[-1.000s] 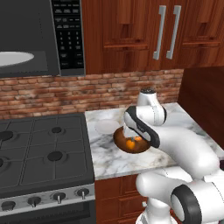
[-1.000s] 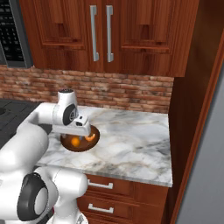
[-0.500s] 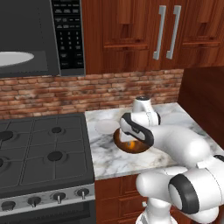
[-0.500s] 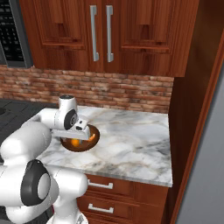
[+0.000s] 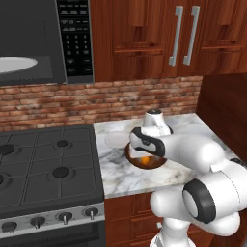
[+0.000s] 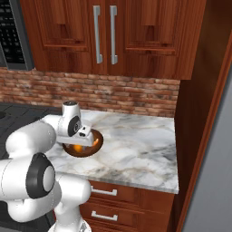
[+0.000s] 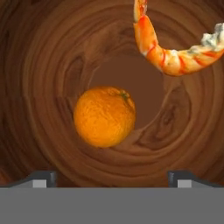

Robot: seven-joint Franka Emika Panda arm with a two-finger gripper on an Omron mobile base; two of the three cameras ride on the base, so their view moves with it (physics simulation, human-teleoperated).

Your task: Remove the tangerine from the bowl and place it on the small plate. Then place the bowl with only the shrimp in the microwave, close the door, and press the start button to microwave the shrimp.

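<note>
Your hand (image 7: 111, 179) is down inside the bowl (image 7: 39, 65), fingers (image 7: 41, 178) spread wide apart, nothing between them. The tangerine (image 7: 104, 116) sits on the bowl floor just ahead of the tips, not touched. The shrimp (image 7: 168, 48) lies beyond it on the far side of the bowl, apart from the tangerine. Bowl sits on the marble counter (image 5: 193, 126) right of the stove (image 5: 43, 169). The plate (image 5: 116, 139) is on the counter just left of the bowl. The microwave (image 5: 38, 43) is up left, turntable (image 5: 14, 65) visible.
</note>
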